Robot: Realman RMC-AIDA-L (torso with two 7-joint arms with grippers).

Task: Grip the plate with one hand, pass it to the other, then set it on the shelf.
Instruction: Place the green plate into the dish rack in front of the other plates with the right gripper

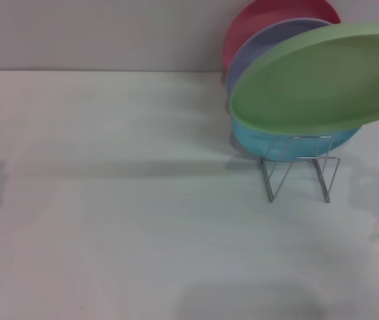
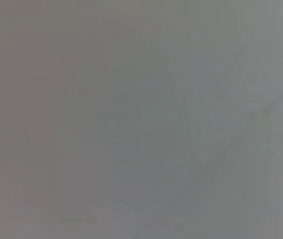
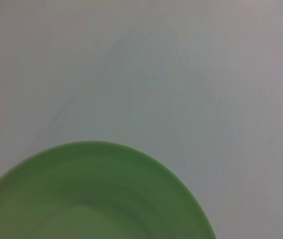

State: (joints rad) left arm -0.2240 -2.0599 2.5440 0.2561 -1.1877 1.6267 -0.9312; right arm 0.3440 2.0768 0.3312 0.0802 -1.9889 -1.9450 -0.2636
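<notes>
The light green plate (image 1: 319,80) is tilted in the air at the right of the head view, above the front of the silver wire shelf (image 1: 299,175). Its right edge runs out of the picture, so what holds it is hidden. The plate also fills the lower part of the right wrist view (image 3: 91,199), very close to that camera. Neither gripper shows in any view. The left wrist view shows only a blank grey surface.
A turquoise-blue plate (image 1: 269,141), a lavender plate (image 1: 269,41) and a red plate (image 1: 256,17) stand on edge in the shelf, behind and below the green one. The white table (image 1: 123,213) stretches left and forward. A wall stands behind.
</notes>
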